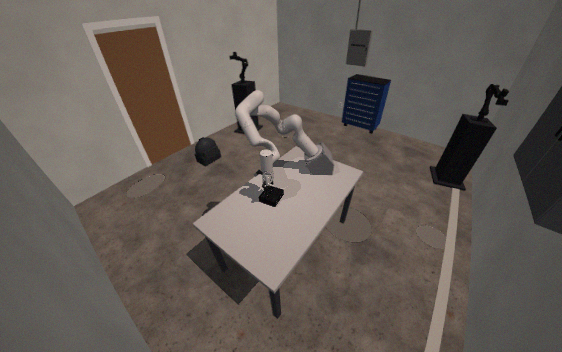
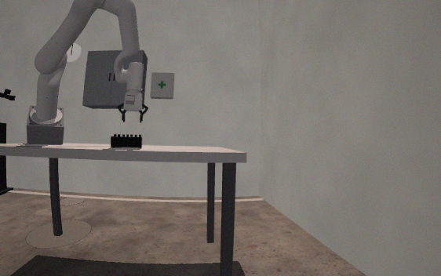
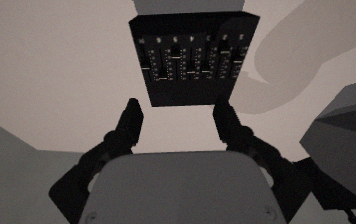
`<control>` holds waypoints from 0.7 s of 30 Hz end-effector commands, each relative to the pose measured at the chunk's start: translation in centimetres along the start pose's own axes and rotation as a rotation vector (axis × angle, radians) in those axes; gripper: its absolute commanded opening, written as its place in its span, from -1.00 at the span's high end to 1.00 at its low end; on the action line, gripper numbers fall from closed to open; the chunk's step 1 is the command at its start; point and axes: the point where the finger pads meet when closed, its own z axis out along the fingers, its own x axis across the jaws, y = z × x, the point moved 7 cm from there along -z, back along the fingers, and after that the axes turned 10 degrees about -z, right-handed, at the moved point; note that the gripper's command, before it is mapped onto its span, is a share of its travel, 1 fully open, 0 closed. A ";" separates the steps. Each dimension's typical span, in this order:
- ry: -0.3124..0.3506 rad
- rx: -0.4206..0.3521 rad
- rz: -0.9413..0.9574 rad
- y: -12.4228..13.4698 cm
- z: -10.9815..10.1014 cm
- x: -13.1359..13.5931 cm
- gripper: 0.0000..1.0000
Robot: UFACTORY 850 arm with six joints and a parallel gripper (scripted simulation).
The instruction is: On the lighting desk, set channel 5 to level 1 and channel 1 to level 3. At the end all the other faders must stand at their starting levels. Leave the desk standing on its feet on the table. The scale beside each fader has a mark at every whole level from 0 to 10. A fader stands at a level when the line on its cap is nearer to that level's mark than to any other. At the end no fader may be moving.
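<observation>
The black two-fingered gripper, fingers spread wide and gripping nothing, is hovering directly above the black box-shaped lighting desk, which is sitting left of centre on the white counter.

The boxy black lighting desk carries pale scale marks (seemingly white, though blurred); the white-bodied gripper has black fingers; the flat table is off-white.

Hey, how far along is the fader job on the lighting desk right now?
Done: cannot confirm; the wrist view shows fader caps at mixed heights, but the scales are too blurred to read. In hand: nothing; the gripper hangs open above the lighting desk, touching no fader. Left: checking channels 5 and 1. The desk stands flat on the table.
</observation>
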 end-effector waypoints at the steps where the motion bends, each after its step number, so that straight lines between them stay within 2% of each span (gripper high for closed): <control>1: 0.000 0.000 0.000 0.0 -2.4 0.0 -1.00; 3: 0.000 0.000 0.000 0.0 -2.4 0.0 -1.00; 11: 0.000 0.000 0.000 0.0 -5.2 0.0 -1.00; 21: 0.000 0.000 0.000 0.0 -5.5 0.0 -1.00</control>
